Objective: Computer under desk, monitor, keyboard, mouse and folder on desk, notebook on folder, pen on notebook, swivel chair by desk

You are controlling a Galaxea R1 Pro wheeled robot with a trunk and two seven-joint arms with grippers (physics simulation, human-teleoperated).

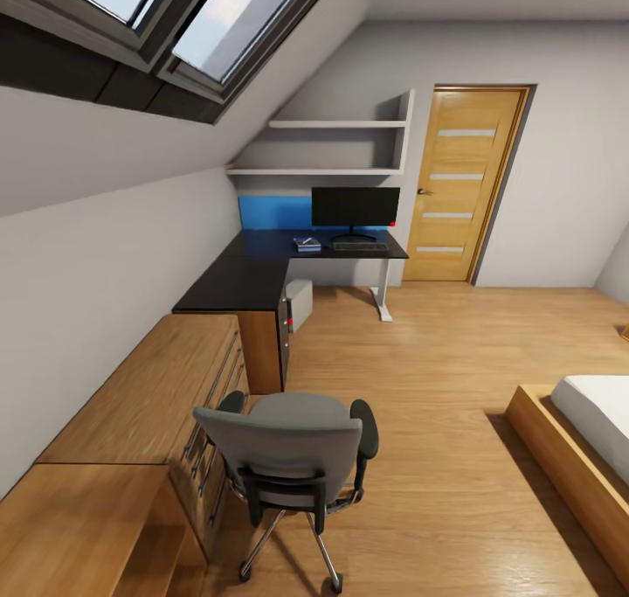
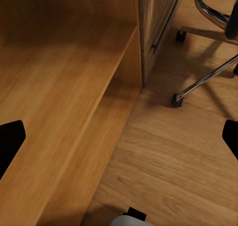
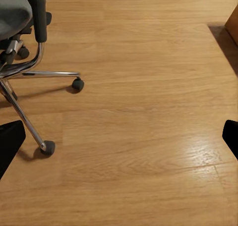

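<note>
Left gripper (image 2: 119, 137): black fingertips (image 2: 10, 141) at the two edges of the left wrist view, spread wide, nothing between them. Beneath it, the light wooden low shelving (image 2: 59, 87) on one side, wood floor (image 2: 168, 161) on the other; chrome spokes and casters of the swivel chair (image 2: 206, 77) near.

Right gripper (image 3: 119, 139): fingertips likewise far apart at the frame edges, empty. Hangs over bare wood floor; chair base with two casters and part of the grey seat just off to one side.

Head view, outward: swivel chair (image 1: 293, 457) stands close in front, back turned to the camera, seat appears bare, beside the wooden low shelving (image 1: 140, 405) along the left wall. Well apart from the desk.

Desk (image 1: 253, 274): L-shaped, glossy black top, in the far corner under the sloped ceiling, blue back panel behind. Monitor (image 1: 355, 206) upright on it. Keyboard (image 1: 359, 246) on the top just in front of the monitor. Small blue stack, apparently the folder (image 1: 307, 244) with something on it, on the desk left of the keyboard; too small to tell more. Mouse not made out. Computer (image 1: 299, 304), pale tower, on the floor under the desk

Wooden door (image 1: 463, 186) right of the desk; bed (image 1: 585, 440) corner at right
</note>
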